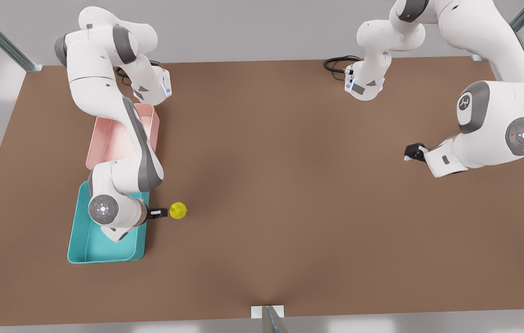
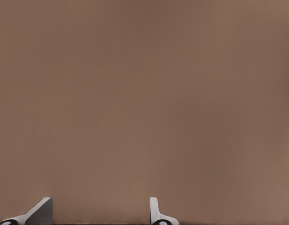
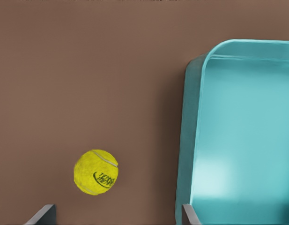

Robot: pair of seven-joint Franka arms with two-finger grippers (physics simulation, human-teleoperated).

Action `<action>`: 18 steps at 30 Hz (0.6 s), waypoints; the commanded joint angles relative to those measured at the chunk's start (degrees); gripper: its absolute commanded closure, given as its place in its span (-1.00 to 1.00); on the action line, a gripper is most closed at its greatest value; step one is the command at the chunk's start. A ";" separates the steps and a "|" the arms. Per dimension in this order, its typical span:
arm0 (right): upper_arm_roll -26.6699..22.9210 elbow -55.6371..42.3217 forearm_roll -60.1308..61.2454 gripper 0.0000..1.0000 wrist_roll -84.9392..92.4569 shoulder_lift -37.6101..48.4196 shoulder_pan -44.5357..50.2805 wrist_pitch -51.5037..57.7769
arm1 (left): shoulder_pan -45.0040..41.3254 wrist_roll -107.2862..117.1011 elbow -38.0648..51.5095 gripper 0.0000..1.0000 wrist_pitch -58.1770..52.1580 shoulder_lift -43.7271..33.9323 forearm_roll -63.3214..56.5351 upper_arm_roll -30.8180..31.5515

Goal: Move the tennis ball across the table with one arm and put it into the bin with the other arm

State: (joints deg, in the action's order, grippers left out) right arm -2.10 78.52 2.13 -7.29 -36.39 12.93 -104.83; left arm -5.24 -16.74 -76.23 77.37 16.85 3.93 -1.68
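Note:
The yellow-green tennis ball (image 1: pixel 178 210) (image 3: pixel 96 172) lies on the brown table (image 1: pixel 289 162), a short way outside the long wall of the teal bin (image 1: pixel 105 252) (image 3: pixel 186 140). My right gripper (image 1: pixel 158 212) (image 3: pixel 115 215) is on the front view's left, over the bin's edge and next to the ball. It is open, and its fingertips (image 3: pixel 41 213) hold nothing. The ball sits just beyond them. My left gripper (image 1: pixel 414 151) (image 2: pixel 98 213) waits open over bare table on the front view's right, far from the ball.
A pink tray (image 1: pixel 105 143) stands directly behind the teal bin, partly covered by the right arm. Both arm bases and a black cable (image 1: pixel 336 62) are at the table's far edge. A metal post (image 1: pixel 269 319) stands at the near edge.

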 commanded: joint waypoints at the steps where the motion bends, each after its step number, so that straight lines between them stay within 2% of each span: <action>1: 0.00 -0.03 1.74 -1.00 -13.02 -1.23 0.34 -9.78 | 0.06 35.63 0.03 -1.00 -4.69 -0.06 -0.24 0.09; 10: 0.00 1.28 0.86 -1.00 -12.58 -2.90 1.13 -11.01 | -0.21 35.63 0.12 -1.00 -4.77 0.03 -0.24 0.18; 16: 0.17 11.57 -0.81 -1.00 -1.68 -0.53 2.89 -8.55 | -0.47 35.63 0.12 -1.00 -4.69 0.11 -0.15 0.18; 18: 0.52 12.36 -0.81 -1.00 11.23 0.09 3.42 -8.55 | -0.56 35.63 0.12 -1.00 -4.78 0.11 -0.15 0.18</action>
State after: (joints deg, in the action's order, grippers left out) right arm -1.67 90.41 1.59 -11.07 -36.65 16.25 -113.54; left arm -5.75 5.80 -76.18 72.88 17.03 3.78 -1.50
